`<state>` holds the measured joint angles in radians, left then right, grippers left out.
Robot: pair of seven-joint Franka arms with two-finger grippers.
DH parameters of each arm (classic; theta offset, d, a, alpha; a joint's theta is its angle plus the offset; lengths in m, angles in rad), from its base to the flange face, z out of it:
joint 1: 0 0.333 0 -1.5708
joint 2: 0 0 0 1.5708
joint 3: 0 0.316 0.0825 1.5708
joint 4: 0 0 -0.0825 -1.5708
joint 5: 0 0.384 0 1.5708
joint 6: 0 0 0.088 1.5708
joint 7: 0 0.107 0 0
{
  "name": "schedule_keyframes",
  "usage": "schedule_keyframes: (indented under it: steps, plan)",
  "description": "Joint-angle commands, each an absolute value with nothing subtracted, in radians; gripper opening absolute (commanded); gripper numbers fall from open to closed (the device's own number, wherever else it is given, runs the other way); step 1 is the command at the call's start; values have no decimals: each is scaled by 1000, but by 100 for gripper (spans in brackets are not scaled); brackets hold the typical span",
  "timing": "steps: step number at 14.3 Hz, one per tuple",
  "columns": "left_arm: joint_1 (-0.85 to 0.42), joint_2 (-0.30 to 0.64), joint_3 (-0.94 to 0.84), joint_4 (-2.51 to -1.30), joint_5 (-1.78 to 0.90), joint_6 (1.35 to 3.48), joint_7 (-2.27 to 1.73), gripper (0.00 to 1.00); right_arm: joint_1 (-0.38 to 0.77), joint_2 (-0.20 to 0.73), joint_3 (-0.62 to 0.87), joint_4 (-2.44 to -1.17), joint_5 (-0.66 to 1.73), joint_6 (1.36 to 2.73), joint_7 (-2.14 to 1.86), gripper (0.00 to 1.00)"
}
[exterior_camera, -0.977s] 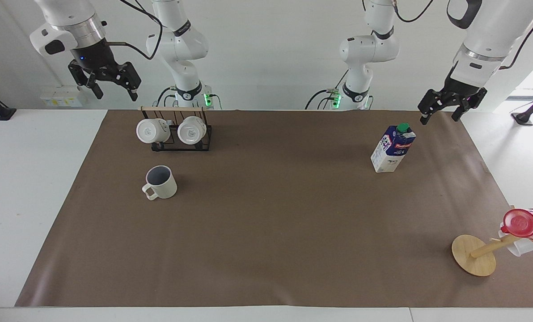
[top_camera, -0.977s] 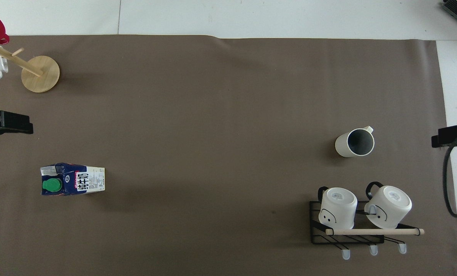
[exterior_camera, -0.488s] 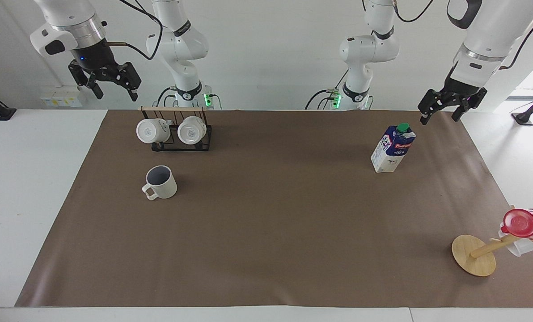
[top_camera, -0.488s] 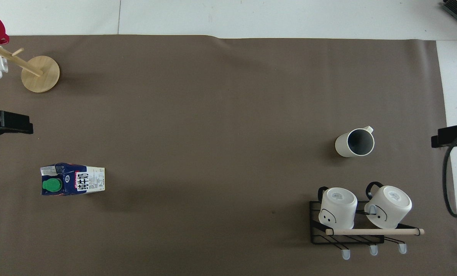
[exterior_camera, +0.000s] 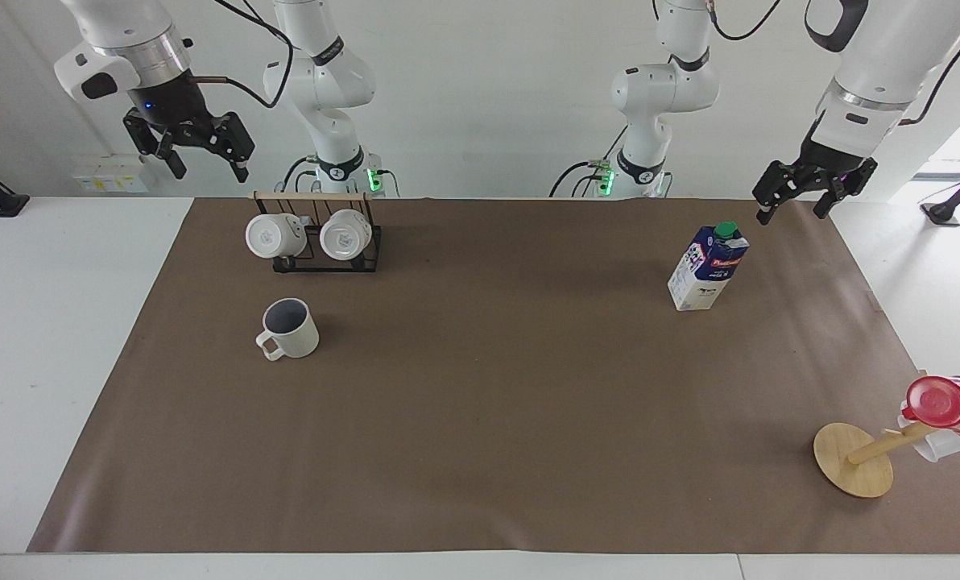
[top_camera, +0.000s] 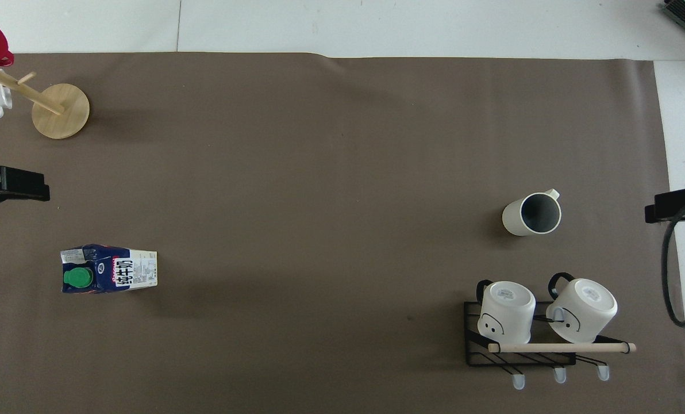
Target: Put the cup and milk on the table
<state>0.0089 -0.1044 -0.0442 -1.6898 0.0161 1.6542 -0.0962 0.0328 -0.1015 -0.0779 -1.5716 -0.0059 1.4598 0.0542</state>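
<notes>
The cup (exterior_camera: 289, 329), cream-white with a dark inside, stands upright on the brown mat of the table (exterior_camera: 488, 419), a little farther from the robots than a mug rack; it also shows in the overhead view (top_camera: 532, 214). The milk (exterior_camera: 707, 267) carton stands upright on the mat toward the left arm's end and shows in the overhead view (top_camera: 108, 269) too. My right gripper (exterior_camera: 208, 171) is open and empty, high in the air beside the rack. My left gripper (exterior_camera: 791, 214) is open and empty, raised beside the milk's cap.
A black wire rack (exterior_camera: 319, 242) with a wooden rail holds two other white mugs. A wooden mug tree (exterior_camera: 854, 459) with a red cup (exterior_camera: 947, 403) and a white mug stands at the mat's corner toward the left arm's end. White tabletop borders the mat.
My right gripper has stayed where it was. The cup, the milk and my left gripper have not visibly moved.
</notes>
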Motion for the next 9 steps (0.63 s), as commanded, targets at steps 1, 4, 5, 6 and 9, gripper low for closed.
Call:
schedule_keyframes:
  steps: [1,4,5,6,9]
  plan:
    - [23,-107,-51,-1677,5,1634,-91,100,29,-141,-71,-1632,-18,1479,78,100]
    - [23,-107,-51,-1677,5,1634,-91,100,29,-143,-71,-1644,-17,1479,80,100]
    - [23,-107,-49,-1677,5,1634,-91,100,29,-143,-71,-1646,-17,1479,86,100]
    - [23,-107,-51,-1677,5,1632,-91,100,29,-141,-71,-1657,-17,1479,98,100]
    - [23,-107,-49,-1677,5,1634,-91,100,40,-141,-69,-1721,-6,1581,124,100]
